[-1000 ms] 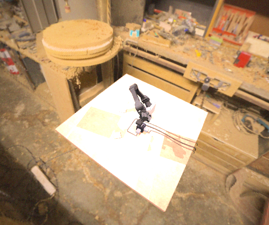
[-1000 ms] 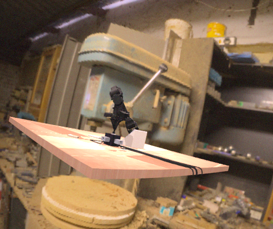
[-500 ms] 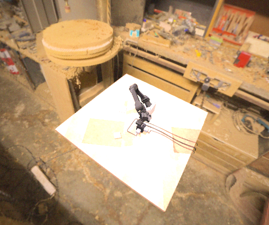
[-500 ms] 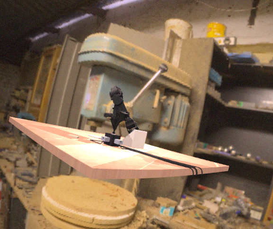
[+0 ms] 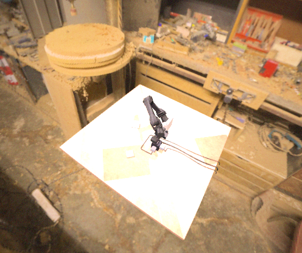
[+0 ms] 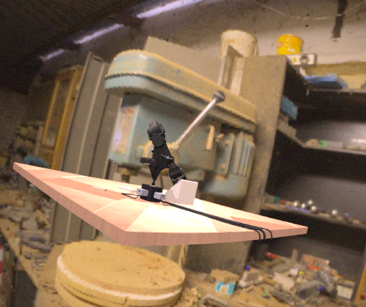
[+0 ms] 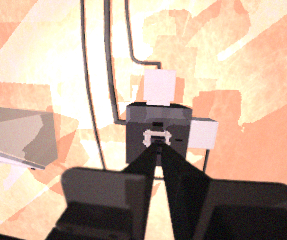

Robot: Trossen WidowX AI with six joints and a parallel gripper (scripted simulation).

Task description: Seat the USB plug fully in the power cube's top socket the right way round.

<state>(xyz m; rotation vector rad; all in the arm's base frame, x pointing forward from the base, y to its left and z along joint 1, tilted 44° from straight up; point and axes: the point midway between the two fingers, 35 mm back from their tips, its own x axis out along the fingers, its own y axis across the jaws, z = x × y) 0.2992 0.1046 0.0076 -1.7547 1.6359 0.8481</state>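
The black power cube (image 6: 149, 193) (image 7: 135, 145) stands upright on the table, with white plugs in its sides, two of them visible in the wrist view (image 7: 159, 87) (image 7: 203, 134). The USB plug (image 7: 147, 138) shows as a small whitish shape at the middle of the cube's top. My gripper (image 7: 158, 147) (image 6: 153, 183) points down over the cube, its fingertips nearly together and shut on the USB plug. The fingers cover part of the plug and the socket. How deep the plug sits and which way round it is cannot be told.
A pale wedge-shaped block (image 6: 188, 193) (image 7: 20, 131) stands beside the cube, near the arm. Dark cables (image 6: 205, 215) (image 7: 86, 75) run from the cube area over the table edge. A small white flat piece (image 5: 129, 153) lies on the table (image 5: 178, 206).
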